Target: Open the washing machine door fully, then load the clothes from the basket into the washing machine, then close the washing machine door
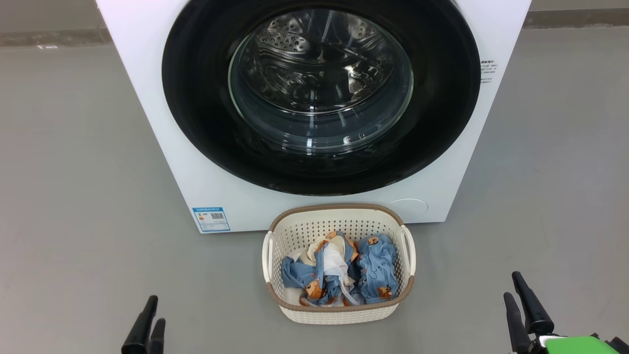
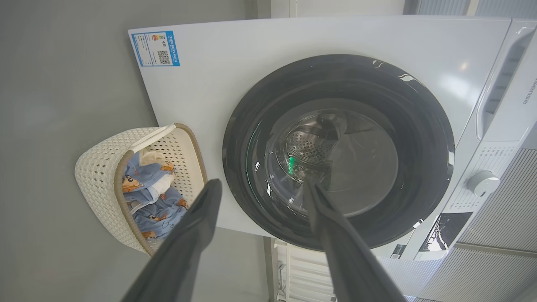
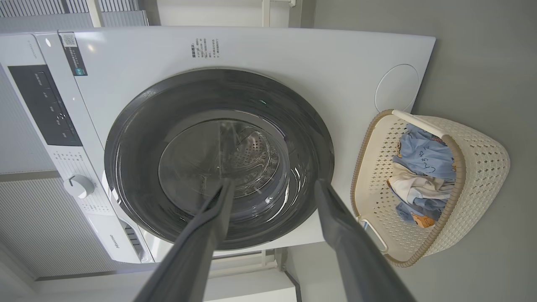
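The white washing machine [image 1: 147, 98] stands straight ahead with its black-rimmed washing machine door [image 1: 322, 98] shut against its front. The steel drum shows through the glass. On the floor just before it sits the cream basket [image 1: 339, 209], with light-blue and cream clothes [image 1: 339, 270] inside. My left gripper [image 1: 150, 319] is low at the left and my right gripper [image 1: 521, 300] low at the right, both well short of the basket. The left wrist view has the left gripper [image 2: 262, 183] open and empty, pointing at the door [image 2: 337, 151]. The right gripper [image 3: 275, 182] is likewise open and empty.
Bare grey floor [image 1: 73, 172] spreads on both sides of the machine and basket. A blue sticker [image 1: 211, 219] marks the machine's lower left corner, and a round white cover [image 1: 408, 206] sits at its lower right. The control knob [image 2: 482, 182] is near the top.
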Motion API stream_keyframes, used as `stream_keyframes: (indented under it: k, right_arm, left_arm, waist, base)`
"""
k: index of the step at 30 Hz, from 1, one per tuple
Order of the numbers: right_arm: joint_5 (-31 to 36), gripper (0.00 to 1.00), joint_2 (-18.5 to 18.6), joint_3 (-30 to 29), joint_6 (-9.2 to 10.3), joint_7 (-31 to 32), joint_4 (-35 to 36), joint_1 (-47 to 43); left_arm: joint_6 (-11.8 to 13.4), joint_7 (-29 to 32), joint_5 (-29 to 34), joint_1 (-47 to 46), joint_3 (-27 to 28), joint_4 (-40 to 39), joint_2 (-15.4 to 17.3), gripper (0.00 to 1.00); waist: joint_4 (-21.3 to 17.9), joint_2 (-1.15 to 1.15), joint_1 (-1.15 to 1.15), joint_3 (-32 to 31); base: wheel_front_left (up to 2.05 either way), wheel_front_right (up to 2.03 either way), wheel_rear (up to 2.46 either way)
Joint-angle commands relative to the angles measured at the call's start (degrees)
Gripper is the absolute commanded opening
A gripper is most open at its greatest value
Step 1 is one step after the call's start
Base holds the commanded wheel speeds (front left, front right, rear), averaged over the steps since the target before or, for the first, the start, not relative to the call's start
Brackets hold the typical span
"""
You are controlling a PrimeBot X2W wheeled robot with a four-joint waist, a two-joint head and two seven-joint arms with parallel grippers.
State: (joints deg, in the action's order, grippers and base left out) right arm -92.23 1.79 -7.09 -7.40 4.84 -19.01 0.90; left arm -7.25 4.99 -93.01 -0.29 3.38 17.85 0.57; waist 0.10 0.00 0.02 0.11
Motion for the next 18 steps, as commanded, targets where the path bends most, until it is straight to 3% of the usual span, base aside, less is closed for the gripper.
stream_keyframes:
  k: [1,8,18]
  right_arm:
    - [0.93,1.00,0.55,0.53,-0.01,-0.54,1.75,0.97]
    - [3.47,1.00,0.96,1.03,-0.01,-1.77,1.47,1.21]
    - [10.34,1.00,1.34,2.02,-0.02,-3.62,2.25,1.40]
  left_arm:
    - [-0.06,-0.53,1.02,-1.32,-0.05,-2.05,1.04,1.00]
    - [-0.07,-1.80,3.33,-1.34,-0.78,-2.88,1.69,1.00]
    - [-0.09,-3.66,11.75,-1.24,-1.80,-3.58,2.33,1.00]
  waist:
    - [0.03,0.00,0.00,0.06]
    - [0.13,0.00,-0.02,0.10]
    - [0.25,0.00,-0.02,0.02]
  base:
    - [0.00,0.00,0.00]
    - [0.00,0.00,0.00]
    - [0.00,0.00,0.00]
